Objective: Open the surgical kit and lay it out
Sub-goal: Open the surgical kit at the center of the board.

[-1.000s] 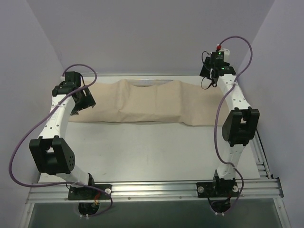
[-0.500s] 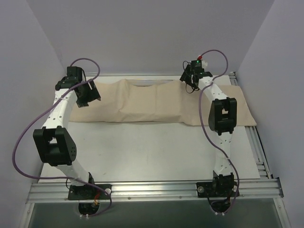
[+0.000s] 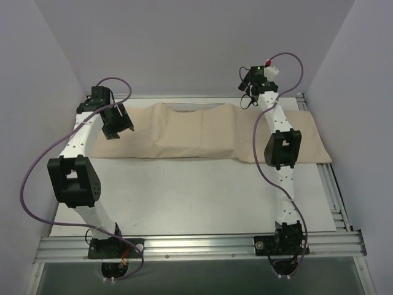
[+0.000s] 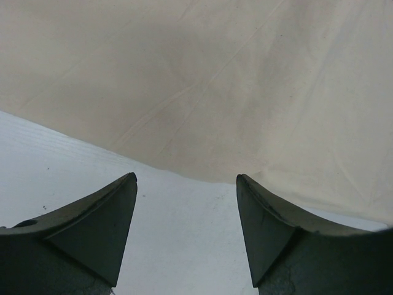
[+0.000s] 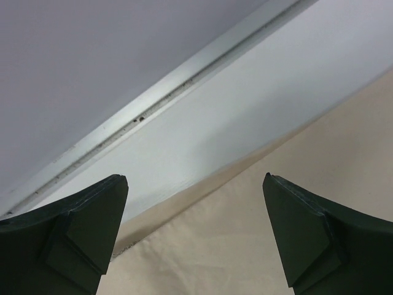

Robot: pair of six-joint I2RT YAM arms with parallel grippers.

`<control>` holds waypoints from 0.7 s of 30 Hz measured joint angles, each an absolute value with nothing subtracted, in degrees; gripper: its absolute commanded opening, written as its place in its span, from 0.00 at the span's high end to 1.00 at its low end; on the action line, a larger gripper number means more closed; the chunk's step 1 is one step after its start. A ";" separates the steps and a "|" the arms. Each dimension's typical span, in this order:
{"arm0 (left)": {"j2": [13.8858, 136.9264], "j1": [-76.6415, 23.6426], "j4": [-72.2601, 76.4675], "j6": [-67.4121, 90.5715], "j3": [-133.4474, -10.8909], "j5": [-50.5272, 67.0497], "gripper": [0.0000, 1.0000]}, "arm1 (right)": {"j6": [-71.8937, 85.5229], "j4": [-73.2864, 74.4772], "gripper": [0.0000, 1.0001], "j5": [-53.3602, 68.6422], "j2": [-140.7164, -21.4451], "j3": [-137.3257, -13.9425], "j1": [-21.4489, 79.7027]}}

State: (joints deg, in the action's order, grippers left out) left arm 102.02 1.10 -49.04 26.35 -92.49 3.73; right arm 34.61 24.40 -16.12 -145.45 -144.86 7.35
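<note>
Cloth wrap (image 3: pixel 202 132) lies across the desk (image 3: pixel 196 196) at twelve o'clock; my left fingers (image 4: pixel 92 227) and right fingers (image 5: pixel 73 227) both gape empty.

- The cloth wrap (image 3: pixel 202 132) is beige woven fabric, matt and soft-looking, with faint creases. It fills my left wrist view from 9 through 12 to 3 o'clock.
- The bench (image 3: pixel 196 196) is white and matt, and up close it shows a fine ribbed grain.
- The fingers (image 4: pixel 92 233) of my left end effector (image 4: pixel 186 184) look like dark, dull plastic, slightly grainy.
- My right end effector (image 5: pixel 195 184) has the same dull dark finish.
- The rail (image 5: pixel 153 104), running from 8 to 1 o'clock in my right wrist view, is silvery brushed metal with small specks.
- The frame (image 3: pixel 196 246), at 6 o'clock from above, is bare slotted metal with a low sheen.
</note>
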 measured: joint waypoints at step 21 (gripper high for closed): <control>106.67 1.10 -49.21 26.30 -95.35 5.52 0.25 | 42.57 29.06 0.19 -12.58 -150.54 -144.55 9.06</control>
